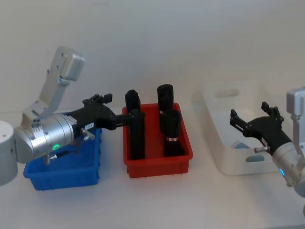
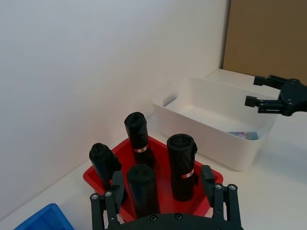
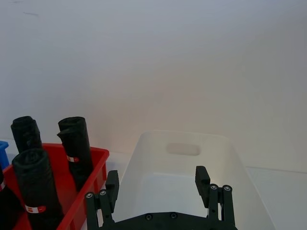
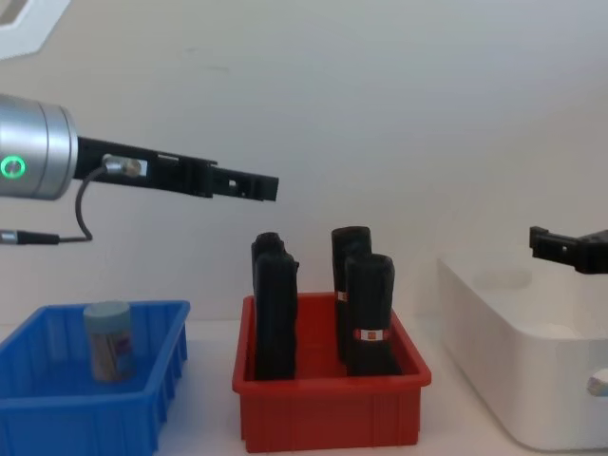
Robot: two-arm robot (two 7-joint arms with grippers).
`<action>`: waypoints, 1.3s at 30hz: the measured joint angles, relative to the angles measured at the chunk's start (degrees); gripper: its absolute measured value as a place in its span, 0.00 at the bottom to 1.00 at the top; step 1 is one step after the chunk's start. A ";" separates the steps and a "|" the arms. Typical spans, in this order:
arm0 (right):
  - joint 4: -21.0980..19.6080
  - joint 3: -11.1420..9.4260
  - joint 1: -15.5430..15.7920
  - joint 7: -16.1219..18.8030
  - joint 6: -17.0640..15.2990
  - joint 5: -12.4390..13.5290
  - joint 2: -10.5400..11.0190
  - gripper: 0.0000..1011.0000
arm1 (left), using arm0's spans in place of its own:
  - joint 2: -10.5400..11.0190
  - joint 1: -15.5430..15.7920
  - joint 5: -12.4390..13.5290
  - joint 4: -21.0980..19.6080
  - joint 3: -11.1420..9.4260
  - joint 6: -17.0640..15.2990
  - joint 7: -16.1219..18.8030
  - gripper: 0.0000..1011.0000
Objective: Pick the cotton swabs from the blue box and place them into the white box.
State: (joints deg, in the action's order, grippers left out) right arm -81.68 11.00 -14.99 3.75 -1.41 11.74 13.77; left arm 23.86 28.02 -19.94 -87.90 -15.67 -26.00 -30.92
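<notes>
One cotton swab jar [image 4: 107, 340] with a pale lid stands upright in the blue box [image 4: 57, 404] at the table's left. My left gripper [image 1: 112, 107] hangs open and empty well above the blue box's [image 1: 62, 177] right end, reaching toward the red bin; its fingers [image 2: 117, 184] frame the black bag rolls. Over the white box [image 1: 217, 102] at the right, my right gripper [image 1: 249, 112] stands open and holds nothing. A small bluish item [image 2: 242, 135] lies on the white box's floor; what it is I cannot tell.
A red bin [image 1: 157, 167] with several tall black bag rolls [image 4: 369, 313] stands between the two boxes, close under my left gripper's reach. A white wall runs behind the table. Bare tabletop lies in front of the bins.
</notes>
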 joint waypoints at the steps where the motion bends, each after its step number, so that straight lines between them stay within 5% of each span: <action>1: -0.51 0.05 0.40 0.00 -0.02 0.13 0.15 0.99 | -0.07 -0.57 0.34 -0.22 -0.41 0.99 1.25 0.99; 25: -16.85 1.68 13.59 0.06 -0.46 4.10 4.80 0.99 | -1.23 -9.09 5.33 -3.31 -6.49 15.85 19.02 0.99; 39: -19.52 1.97 15.82 0.08 -0.55 4.77 5.60 0.99 | -1.84 -13.61 8.00 -5.03 -9.77 23.77 28.60 0.99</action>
State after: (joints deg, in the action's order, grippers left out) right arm -101.20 12.97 0.83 3.83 -1.96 16.51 19.36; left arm 22.01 14.41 -11.94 -92.93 -25.44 -2.22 -2.32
